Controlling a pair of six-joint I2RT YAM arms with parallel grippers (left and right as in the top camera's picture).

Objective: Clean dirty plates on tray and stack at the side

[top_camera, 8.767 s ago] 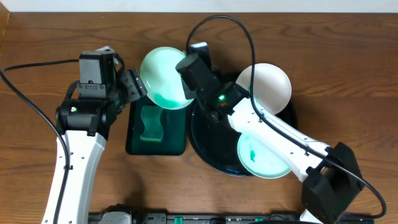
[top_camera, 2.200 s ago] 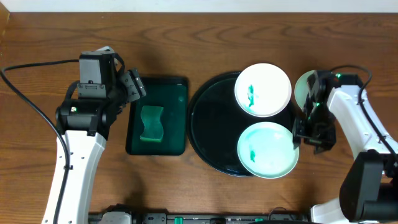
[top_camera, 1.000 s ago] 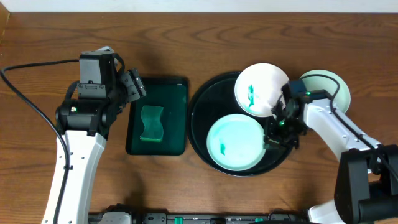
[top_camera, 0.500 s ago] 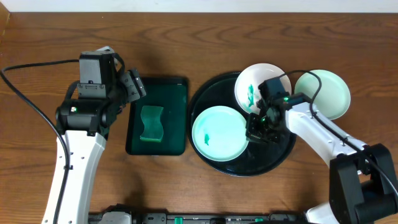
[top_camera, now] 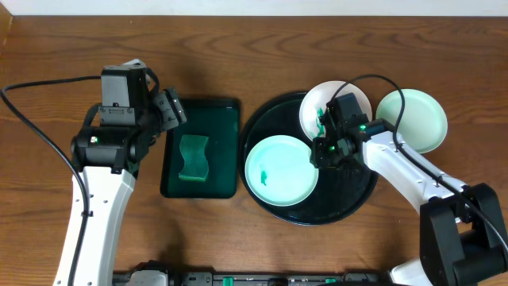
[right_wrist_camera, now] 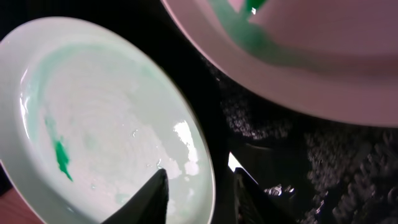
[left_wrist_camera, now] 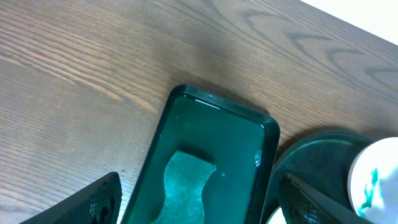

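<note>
A pale mint plate (top_camera: 279, 171) with a small green smear lies on the left half of the round black tray (top_camera: 349, 199). My right gripper (top_camera: 321, 151) is at that plate's right rim, open: in the right wrist view one finger hangs over the plate (right_wrist_camera: 106, 118), the other past the rim, around the gripper's midpoint (right_wrist_camera: 198, 165). A white plate (top_camera: 340, 95) with a green smear rests on the tray's upper right edge. Another mint plate (top_camera: 413, 121) sits on the table, right of the tray. My left gripper (top_camera: 171, 111) hovers open over the dark green tray.
A dark green rectangular tray (top_camera: 226, 111) holds a wavy green sponge (top_camera: 193, 156), left of the black tray. The left wrist view shows the sponge (left_wrist_camera: 186, 193) between my wide fingers. My right arm's cable loops above the white plate.
The right gripper dragged the smeared mint plate leftward across the black tray, then parted its jaws at the rim. The left arm has not moved.
</note>
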